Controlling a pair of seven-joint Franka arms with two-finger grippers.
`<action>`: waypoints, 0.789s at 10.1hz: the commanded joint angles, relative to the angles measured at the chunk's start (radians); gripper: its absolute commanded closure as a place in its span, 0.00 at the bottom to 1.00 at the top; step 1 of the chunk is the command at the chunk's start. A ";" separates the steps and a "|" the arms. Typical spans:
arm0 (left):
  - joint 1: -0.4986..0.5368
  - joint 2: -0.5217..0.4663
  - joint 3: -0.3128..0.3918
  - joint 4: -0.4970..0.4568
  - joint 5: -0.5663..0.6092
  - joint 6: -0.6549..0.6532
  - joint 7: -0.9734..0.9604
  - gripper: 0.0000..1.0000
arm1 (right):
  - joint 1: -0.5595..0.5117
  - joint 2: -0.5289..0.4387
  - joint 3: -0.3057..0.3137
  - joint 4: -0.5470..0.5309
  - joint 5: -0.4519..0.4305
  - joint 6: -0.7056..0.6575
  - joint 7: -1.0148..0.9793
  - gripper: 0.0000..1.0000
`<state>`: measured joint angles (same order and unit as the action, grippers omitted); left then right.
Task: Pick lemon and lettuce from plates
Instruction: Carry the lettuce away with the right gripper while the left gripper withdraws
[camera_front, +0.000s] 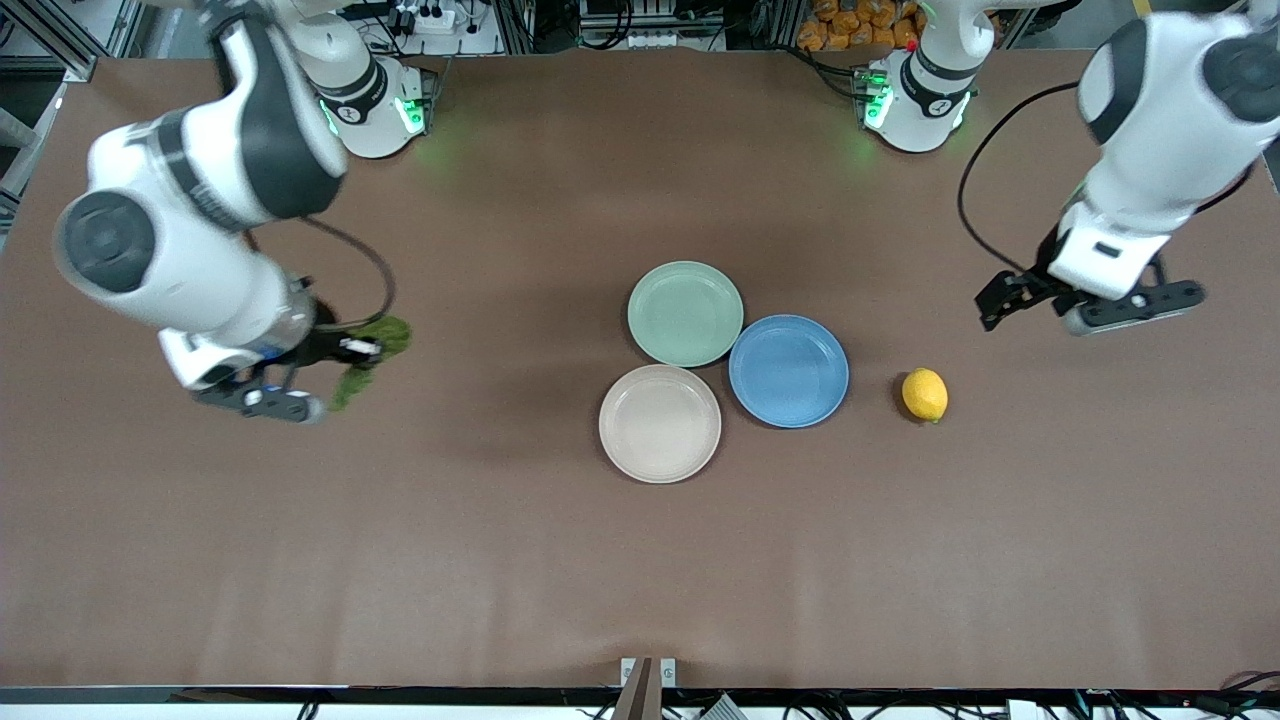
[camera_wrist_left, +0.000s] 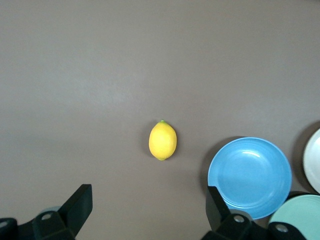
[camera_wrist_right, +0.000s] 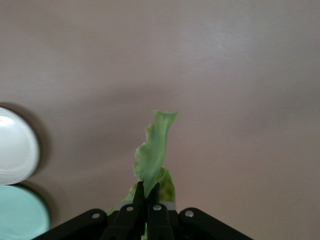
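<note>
**Q:** Front view first: where are your grippers?

**Me:** My right gripper (camera_front: 345, 352) hangs over bare desk (camera_front: 500, 560) at the middle left of the frame, toward my right arm's end. Its fingers are pressed together on the lettuce (camera_front: 375, 355), pinching the crinkled green leaf so that it dangles in the air. My left gripper (camera_front: 1090, 300) hangs at the middle right of the frame, over bare desk toward my left arm's end, fingers spread wide and holding nothing.

**Q:** And the lemon?

**Me:** The lemon (camera_front: 924, 394) lies on the desk, right of centre in the frame, just beside the blue plate (camera_front: 788, 371) but apart from it. It is not on any plate.

**Q:** The plates themselves?

**Me:** Three sit clustered at the centre of the frame, rims touching or nearly so. The mint green plate (camera_front: 685, 313) is farthest from the front camera, the cream plate (camera_front: 659, 423) is nearest, and the blue one lies beside them toward my left arm's end.

**Q:** What do the wrist views add?

**Me:** My left wrist view shows the lemon at the middle of the frame, with my two spread fingertips at the bottom edge. My right wrist view shows both fingers clamped on the leaf's lower end.

**Q:** Any brands, labels or writing?

**Me:** None that I can read.
</note>
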<state>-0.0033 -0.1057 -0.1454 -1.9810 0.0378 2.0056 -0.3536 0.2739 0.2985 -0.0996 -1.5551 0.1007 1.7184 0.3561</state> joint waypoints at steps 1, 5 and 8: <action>0.003 0.029 -0.003 0.187 -0.027 -0.172 0.030 0.00 | -0.141 0.029 0.014 -0.091 0.011 0.041 -0.148 1.00; 0.008 0.044 0.007 0.405 -0.047 -0.375 0.085 0.00 | -0.171 0.207 -0.022 -0.178 0.011 0.404 -0.213 1.00; 0.022 0.067 0.006 0.476 -0.044 -0.494 0.129 0.00 | -0.139 0.335 -0.022 -0.210 0.017 0.654 -0.200 1.00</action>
<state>0.0024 -0.0739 -0.1376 -1.5726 0.0145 1.5829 -0.2829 0.1096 0.5955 -0.1177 -1.7524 0.1012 2.2949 0.1523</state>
